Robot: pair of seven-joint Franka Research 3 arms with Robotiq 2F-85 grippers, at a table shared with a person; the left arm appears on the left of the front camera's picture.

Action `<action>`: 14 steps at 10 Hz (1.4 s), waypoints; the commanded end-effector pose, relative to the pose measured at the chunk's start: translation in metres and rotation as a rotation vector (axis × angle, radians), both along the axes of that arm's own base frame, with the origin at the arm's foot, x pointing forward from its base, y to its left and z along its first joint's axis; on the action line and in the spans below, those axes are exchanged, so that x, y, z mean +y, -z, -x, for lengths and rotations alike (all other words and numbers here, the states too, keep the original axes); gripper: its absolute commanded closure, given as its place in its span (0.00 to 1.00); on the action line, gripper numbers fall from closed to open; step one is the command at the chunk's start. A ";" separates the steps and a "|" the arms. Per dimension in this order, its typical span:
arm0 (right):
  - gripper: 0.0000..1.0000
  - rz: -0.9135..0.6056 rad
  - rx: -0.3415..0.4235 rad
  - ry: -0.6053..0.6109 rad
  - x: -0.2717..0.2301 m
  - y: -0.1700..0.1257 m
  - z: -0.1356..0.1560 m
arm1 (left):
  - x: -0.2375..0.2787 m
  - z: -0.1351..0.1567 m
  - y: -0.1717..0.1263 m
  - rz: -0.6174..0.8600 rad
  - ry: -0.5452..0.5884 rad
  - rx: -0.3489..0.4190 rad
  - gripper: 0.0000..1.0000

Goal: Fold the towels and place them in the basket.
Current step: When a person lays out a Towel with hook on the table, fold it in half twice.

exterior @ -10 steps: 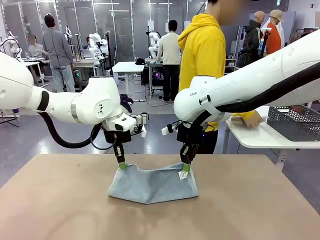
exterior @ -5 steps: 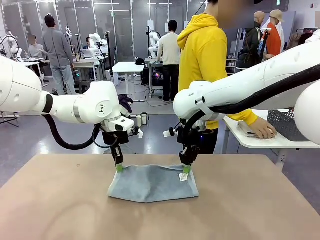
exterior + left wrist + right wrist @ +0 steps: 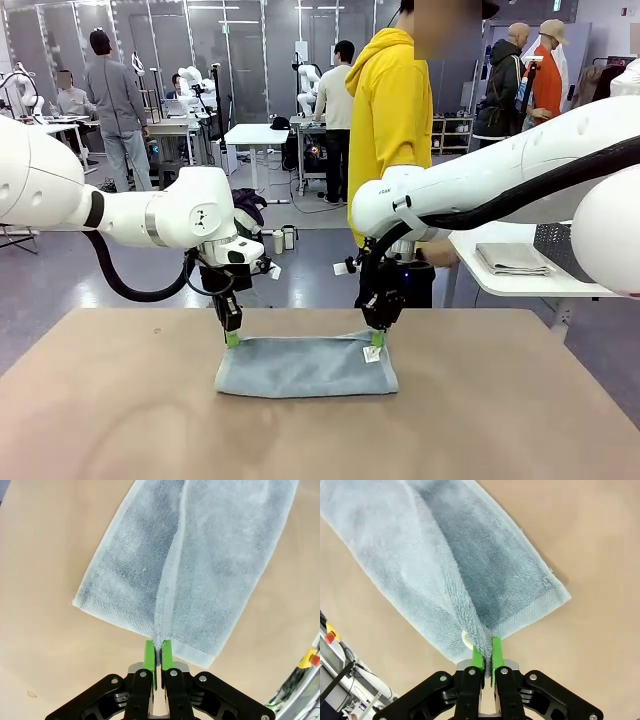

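From the front I see the light blue towel (image 3: 305, 367) lying in the middle of the brown table (image 3: 100, 420), between my two arms. My left gripper (image 3: 232, 340) is at its far left corner and my right gripper (image 3: 377, 340) is at its far right corner, both low near the table top. A small white tag (image 3: 371, 353) sits by the right corner. From here I cannot see how tight the jaws are.

The wrist views tell me that. On the left wrist, the green pads (image 3: 149, 652) are pressed together on a thin bit of towel edge. The cloth rises in a ridge that runs away from them. The right wrist shows the same: its jaws pinch the corner, with the ridge going up and away.

The front view gives me the far side. A person (image 3: 392, 110) in a yellow top stands there. To the right is a white side table (image 3: 520, 285) with a folded towel (image 3: 512, 258) on it. A bit of the dark mesh basket (image 3: 547, 238) peeks out behind my right arm.
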State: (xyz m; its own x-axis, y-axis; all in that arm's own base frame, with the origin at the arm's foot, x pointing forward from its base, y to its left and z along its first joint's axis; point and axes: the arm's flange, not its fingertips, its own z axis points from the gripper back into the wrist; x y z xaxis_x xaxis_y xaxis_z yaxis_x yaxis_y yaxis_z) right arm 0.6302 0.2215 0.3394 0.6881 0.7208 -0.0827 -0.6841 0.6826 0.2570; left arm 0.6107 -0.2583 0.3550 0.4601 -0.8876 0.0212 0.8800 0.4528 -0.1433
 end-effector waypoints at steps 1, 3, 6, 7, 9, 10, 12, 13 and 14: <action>0.92 0.027 0.020 0.026 -0.001 0.004 -0.009 | -0.001 -0.012 0.000 -0.011 -0.026 0.022 0.93; 0.92 0.021 0.022 0.001 0.001 0.012 -0.014 | 0.002 -0.016 0.006 0.012 -0.013 0.018 0.93; 0.92 0.026 -0.013 -0.023 0.001 0.017 -0.018 | 0.009 -0.025 0.012 0.030 0.047 -0.014 0.93; 0.92 0.030 -0.020 -0.025 0.000 0.019 -0.018 | 0.011 -0.028 0.015 0.031 0.044 -0.014 0.93; 0.92 0.038 -0.046 -0.042 -0.002 0.021 -0.018 | 0.012 -0.031 0.018 0.031 0.039 -0.031 0.93; 0.92 0.034 -0.050 -0.050 -0.002 0.021 -0.019 | 0.012 -0.030 0.018 0.042 0.060 -0.045 0.93; 0.78 0.022 -0.056 -0.048 -0.002 0.021 -0.018 | 0.012 -0.029 0.020 0.045 0.073 -0.046 0.73; 0.56 0.015 -0.062 -0.049 -0.002 0.021 -0.017 | 0.012 -0.029 0.019 0.054 0.079 -0.055 0.59; 0.42 0.011 -0.071 -0.048 -0.002 0.020 -0.017 | 0.013 -0.028 0.017 0.057 0.083 -0.061 0.39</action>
State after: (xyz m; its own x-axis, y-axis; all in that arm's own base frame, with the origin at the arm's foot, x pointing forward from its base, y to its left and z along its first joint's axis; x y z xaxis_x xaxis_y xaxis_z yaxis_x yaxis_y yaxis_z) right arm 0.6490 0.2224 0.3210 0.6729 0.7366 -0.0687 -0.7125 0.6703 0.2076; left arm 0.6372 -0.2497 0.3384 0.4015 -0.9133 0.0693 0.9117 0.3913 -0.1254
